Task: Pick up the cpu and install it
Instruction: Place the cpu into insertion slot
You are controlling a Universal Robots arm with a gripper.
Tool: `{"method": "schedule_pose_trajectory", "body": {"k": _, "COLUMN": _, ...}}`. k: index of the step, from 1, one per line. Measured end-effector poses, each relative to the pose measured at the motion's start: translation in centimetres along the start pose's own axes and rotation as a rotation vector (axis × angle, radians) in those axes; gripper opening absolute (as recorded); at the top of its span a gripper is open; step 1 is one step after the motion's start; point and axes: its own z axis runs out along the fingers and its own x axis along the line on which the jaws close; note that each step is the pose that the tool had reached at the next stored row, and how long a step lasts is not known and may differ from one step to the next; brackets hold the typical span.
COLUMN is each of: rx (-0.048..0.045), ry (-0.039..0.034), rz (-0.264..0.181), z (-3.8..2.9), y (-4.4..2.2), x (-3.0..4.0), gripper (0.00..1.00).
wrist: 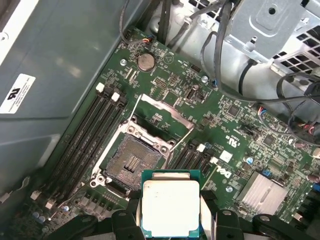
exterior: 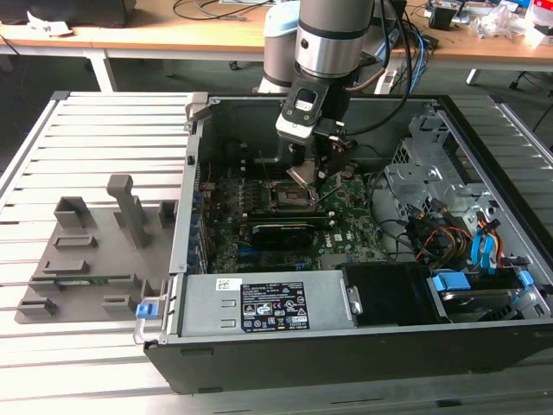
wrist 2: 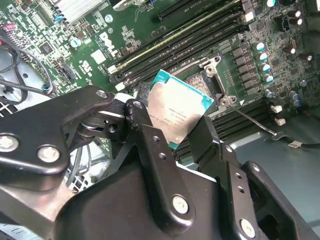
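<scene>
Bench [exterior: 95, 130], slatted, carrying computer case [exterior: 285, 354], lying open; motherboard [exterior: 350, 226] on the case floor; claw [exterior: 315, 169] closed on the cpu [wrist 2: 177, 111] by opposite edges, chip tilted, hovering near the socket [wrist: 131, 162], not touching; socket frame stood open; step judged: carry done, seating not yet; seating called for a level, square chip; memory slots [wrist: 87, 135] flanked the socket closely, overhead room free.

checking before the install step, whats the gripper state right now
Gripper: shut on the cpu, fingers clamping two opposite edges; the cpu is not yet in the socket.
</scene>
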Motion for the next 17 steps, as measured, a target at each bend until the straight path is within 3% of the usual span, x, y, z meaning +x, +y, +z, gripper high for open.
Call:
{"method": "schedule_pose_trajectory", "body": {"k": 10, "rx": 0.0022, "ry": 0.0018, "rz": 0.092, "z": 0.0, "y": 0.0, "x": 0.0, "gripper": 0.55}}
{"method": "schedule_pose_trajectory", "body": {"k": 17, "rx": 0.0042, "ry": 0.0036, "rz": 0.183, "z": 0.01, "y": 0.0, "x": 0.0, "gripper": 0.55}}
